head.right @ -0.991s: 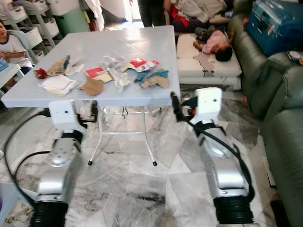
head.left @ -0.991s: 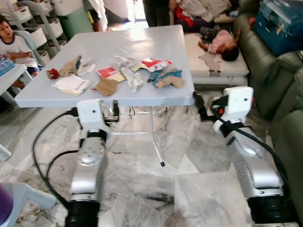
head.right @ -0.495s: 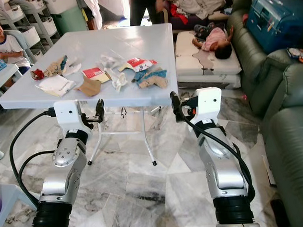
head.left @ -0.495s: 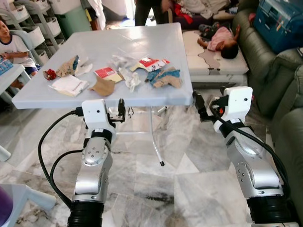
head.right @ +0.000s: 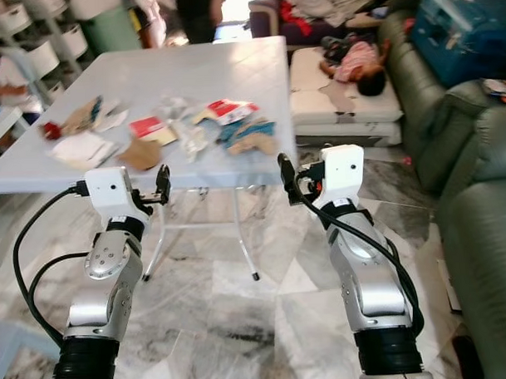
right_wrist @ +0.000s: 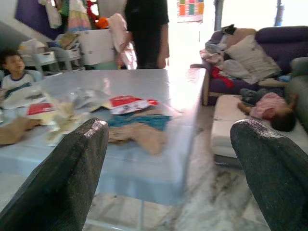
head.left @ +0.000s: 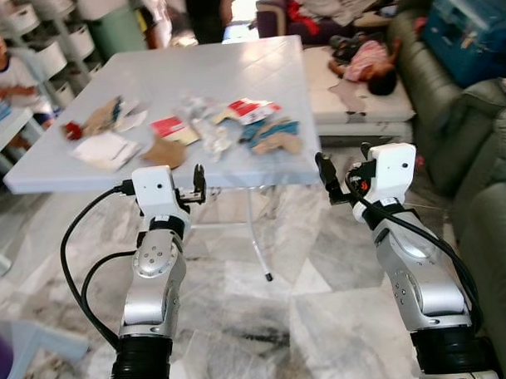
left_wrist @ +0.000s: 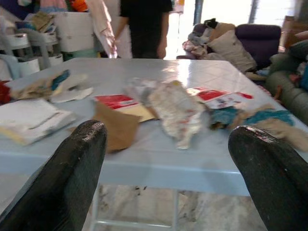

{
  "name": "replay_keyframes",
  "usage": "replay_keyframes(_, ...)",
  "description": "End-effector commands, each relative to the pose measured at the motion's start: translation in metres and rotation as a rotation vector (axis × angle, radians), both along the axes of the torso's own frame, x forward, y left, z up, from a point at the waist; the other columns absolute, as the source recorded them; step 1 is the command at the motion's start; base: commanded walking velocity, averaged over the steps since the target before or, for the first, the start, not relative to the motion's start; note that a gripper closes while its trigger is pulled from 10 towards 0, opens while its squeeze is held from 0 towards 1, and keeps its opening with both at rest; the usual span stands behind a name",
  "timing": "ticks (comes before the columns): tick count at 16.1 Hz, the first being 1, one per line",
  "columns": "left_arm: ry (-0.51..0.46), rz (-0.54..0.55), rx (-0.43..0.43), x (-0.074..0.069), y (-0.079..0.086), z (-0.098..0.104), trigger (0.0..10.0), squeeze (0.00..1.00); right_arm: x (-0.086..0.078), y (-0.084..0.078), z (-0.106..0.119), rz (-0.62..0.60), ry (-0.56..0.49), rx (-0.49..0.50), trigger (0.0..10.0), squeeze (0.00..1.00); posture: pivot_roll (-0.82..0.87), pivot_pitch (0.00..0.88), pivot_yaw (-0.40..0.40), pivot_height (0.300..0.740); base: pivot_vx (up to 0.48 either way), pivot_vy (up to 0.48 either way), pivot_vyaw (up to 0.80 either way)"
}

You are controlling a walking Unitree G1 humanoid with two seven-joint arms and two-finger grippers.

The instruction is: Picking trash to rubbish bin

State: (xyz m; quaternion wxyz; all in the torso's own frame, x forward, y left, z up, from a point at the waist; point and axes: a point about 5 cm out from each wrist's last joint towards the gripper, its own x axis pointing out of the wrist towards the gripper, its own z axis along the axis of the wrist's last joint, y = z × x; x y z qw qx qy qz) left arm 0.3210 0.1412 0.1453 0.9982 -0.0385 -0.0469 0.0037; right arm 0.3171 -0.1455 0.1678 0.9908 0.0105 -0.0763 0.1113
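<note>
Several pieces of trash lie on the pale blue table [head.left: 232, 74]: a brown paper scrap [head.left: 163, 151], a crumpled clear wrapper [head.left: 215, 134], a red and white packet [head.left: 250, 110], a teal and tan scrap [head.left: 272, 137], a white paper [head.left: 104, 150] and a red card [head.left: 169, 126]. My left gripper [head.left: 197, 181] is open just short of the table's near edge, facing the brown scrap [left_wrist: 115, 127] and the wrapper [left_wrist: 175, 110]. My right gripper [head.left: 323, 172] is open by the near right corner, higher than the table top, and looks at the teal and tan scrap [right_wrist: 139, 130]. Neither holds anything.
A dark green sofa [head.left: 475, 132] with a blue case [head.left: 468, 28] runs along the right. A child lies on a low mattress [head.left: 373, 65] beyond the table. A person [head.left: 205, 12] stands at the far side, and a child [head.left: 3, 69] sits at the left. Thin table legs [head.left: 256, 239] stand ahead.
The camera has shifted and the picture is slightly blurred. Both grippers stay open before the table edge. The standing person beyond the table has moved to the left.
</note>
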Motion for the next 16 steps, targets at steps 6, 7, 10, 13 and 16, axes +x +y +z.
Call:
replay_keyframes(6,0.001,-0.004,-0.003,-0.001,0.001,-0.001,10.0,0.00,-0.002,0.006,0.007,0.034,-0.026,-0.015,10.0,0.00,-0.02,0.000,0.036,0.740,0.337,0.000,0.00)
replay_keyframes(7,0.003,-0.002,-0.002,-0.001,0.001,-0.001,10.0,0.00,-0.002,0.007,0.007,0.044,-0.027,-0.018,10.0,0.00,-0.02,0.000,0.034,0.740,0.356,0.000,0.00)
replay_keyframes(10,0.004,-0.001,-0.002,-0.001,0.002,-0.002,10.0,0.00,-0.003,0.010,0.007,0.060,-0.026,-0.021,10.0,0.00,-0.02,0.000,0.034,0.740,0.355,0.000,0.00)
replay_keyframes(13,0.002,0.000,-0.001,-0.001,0.003,-0.001,10.0,0.00,-0.003,0.012,0.006,0.076,-0.024,-0.022,10.0,0.00,-0.02,0.000,0.037,0.740,0.353,0.000,0.00)
replay_keyframes(16,0.003,-0.004,0.006,0.000,0.003,-0.001,10.0,0.00,-0.004,0.015,0.005,0.092,-0.024,-0.024,10.0,0.00,-0.01,0.000,0.039,0.740,0.344,0.000,0.16)
